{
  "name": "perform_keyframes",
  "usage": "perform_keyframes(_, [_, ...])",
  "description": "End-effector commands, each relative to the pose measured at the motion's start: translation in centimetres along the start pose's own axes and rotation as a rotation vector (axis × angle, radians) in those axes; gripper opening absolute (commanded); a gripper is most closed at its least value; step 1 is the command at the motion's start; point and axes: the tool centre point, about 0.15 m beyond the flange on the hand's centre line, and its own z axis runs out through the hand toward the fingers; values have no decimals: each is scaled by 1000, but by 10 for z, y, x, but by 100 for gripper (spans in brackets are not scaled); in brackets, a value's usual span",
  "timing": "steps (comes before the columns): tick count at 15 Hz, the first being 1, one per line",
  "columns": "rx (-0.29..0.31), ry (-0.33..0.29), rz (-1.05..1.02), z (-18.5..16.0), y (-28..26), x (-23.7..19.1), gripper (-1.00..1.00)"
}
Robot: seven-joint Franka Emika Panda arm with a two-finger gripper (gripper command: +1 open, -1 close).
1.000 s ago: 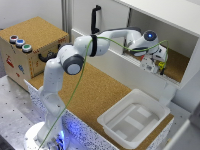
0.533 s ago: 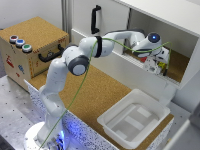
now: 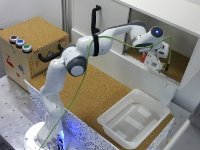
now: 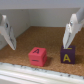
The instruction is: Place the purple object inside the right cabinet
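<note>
A white robot arm [image 3: 75, 60] reaches deep into the wide white-walled right cabinet [image 3: 172, 62] with a cork-brown floor. Its end effector [image 4: 40, 31] is spread wide and grips nothing. The small purple cube marked with a yellow A [image 4: 67, 54] sits on the cabinet floor under one fingertip [image 4: 68, 36], beside a red cube with the same letter [image 4: 37, 56], so it appears delivered. Outside, a cork-topped counter [image 3: 100, 95] carries a white plastic tray [image 3: 132, 117] and a cork-covered box with coloured buttons [image 3: 32, 47].
</note>
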Motion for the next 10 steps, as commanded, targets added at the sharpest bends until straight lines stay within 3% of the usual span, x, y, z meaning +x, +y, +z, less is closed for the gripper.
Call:
perform_keyframes(1, [-98,-28,67,-22,-45,-54,100])
perform_keyframes(3, [-133,-59,100,-34,-49,-66,100])
perform_keyframes(5, [-149,-51,99,-52,-61,-81,100])
perform_keyframes(10, [-88,-108,80,-50,-105,-126,100])
